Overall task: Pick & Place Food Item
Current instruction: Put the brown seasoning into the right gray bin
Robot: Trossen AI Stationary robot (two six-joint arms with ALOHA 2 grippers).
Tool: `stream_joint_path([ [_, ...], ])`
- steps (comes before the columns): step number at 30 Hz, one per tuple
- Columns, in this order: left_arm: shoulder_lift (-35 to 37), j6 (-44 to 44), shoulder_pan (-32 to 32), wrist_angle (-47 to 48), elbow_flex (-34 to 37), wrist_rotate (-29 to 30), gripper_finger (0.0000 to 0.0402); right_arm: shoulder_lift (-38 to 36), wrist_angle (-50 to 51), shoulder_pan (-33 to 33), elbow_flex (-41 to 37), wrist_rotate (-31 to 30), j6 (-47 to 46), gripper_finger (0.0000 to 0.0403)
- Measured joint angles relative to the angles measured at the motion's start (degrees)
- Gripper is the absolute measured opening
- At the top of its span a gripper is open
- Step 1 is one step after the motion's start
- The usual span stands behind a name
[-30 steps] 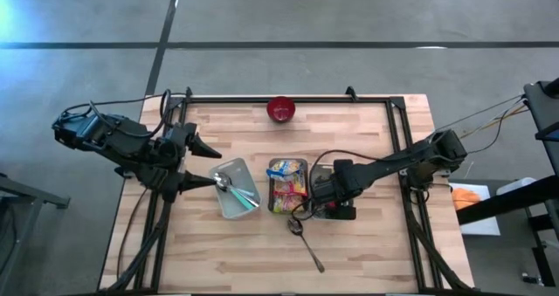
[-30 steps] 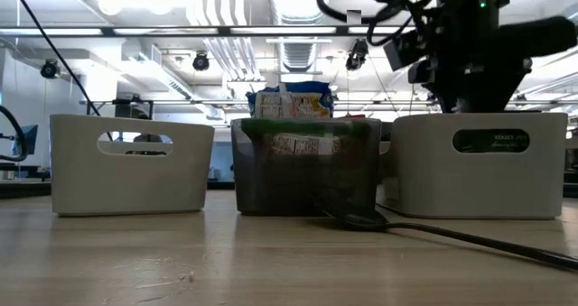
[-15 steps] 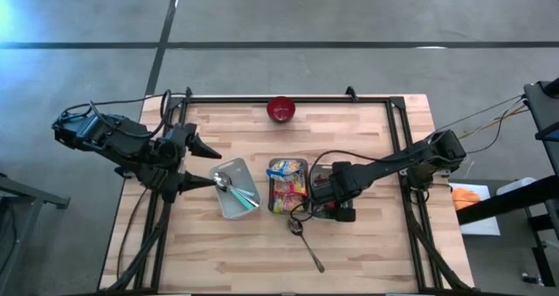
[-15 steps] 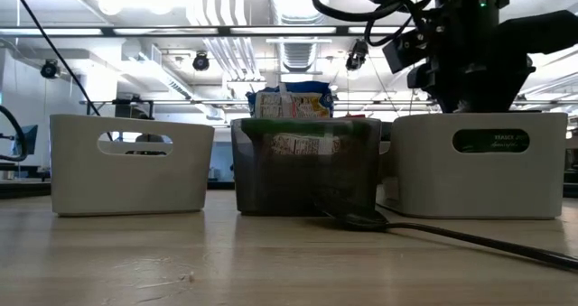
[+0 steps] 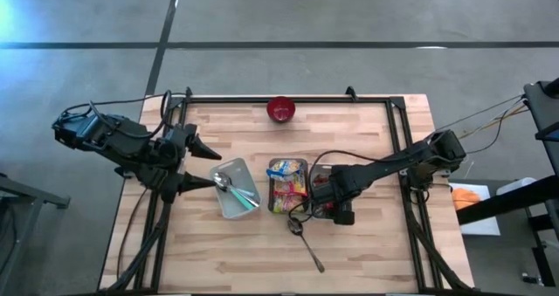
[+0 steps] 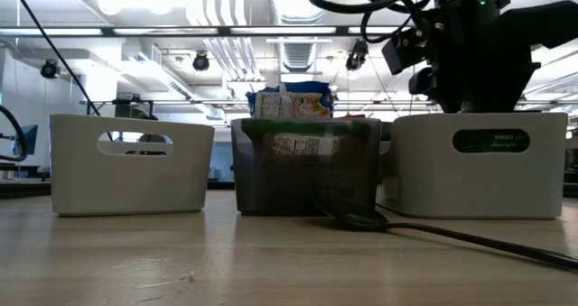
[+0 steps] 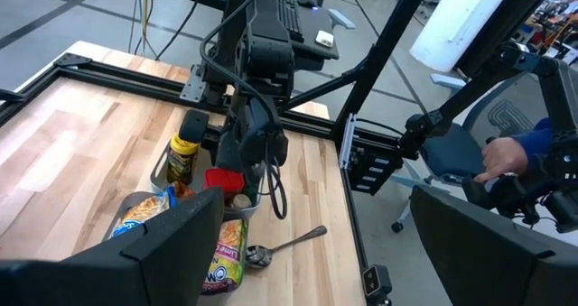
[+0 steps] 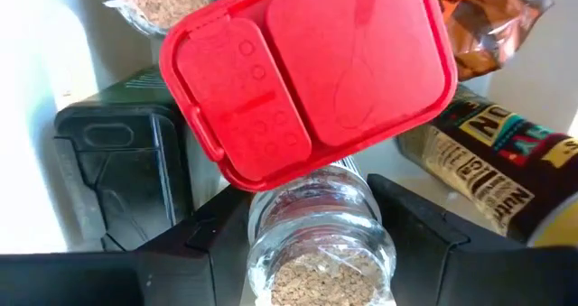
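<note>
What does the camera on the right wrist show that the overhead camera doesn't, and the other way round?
Only the right wrist view shows the clear glass jar with the brown cork stopper up close, between the right gripper's part-open dark fingers, beside a dark labelled bottle.

Only the overhead view shows the red bowl, the metal spoon, the idle left gripper standing open, and the snack-packet bin.

Both show the right gripper down in the right-hand white bin.

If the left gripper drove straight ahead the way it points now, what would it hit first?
Judging by its wrist view, probably the right arm, with the snack bin low and off to the left. Depth is unclear.
</note>
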State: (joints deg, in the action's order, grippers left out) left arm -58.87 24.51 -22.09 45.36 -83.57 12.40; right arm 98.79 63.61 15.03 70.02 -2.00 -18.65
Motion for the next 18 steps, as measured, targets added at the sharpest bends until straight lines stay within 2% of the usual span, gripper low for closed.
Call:
stream_joint_path([
  [11,0.0,0.02,-0.17,0.01,0.01,-0.48,0.0361,3.96,-1.03,0.37,-0.05,2.06,-0.25,0.0188],
  [18,0.0,0.03,-0.17,0.01,0.0,-0.49,0.0361,3.75,-1.27,0.39,-0.09,2.2,-0.65,0.0189],
])
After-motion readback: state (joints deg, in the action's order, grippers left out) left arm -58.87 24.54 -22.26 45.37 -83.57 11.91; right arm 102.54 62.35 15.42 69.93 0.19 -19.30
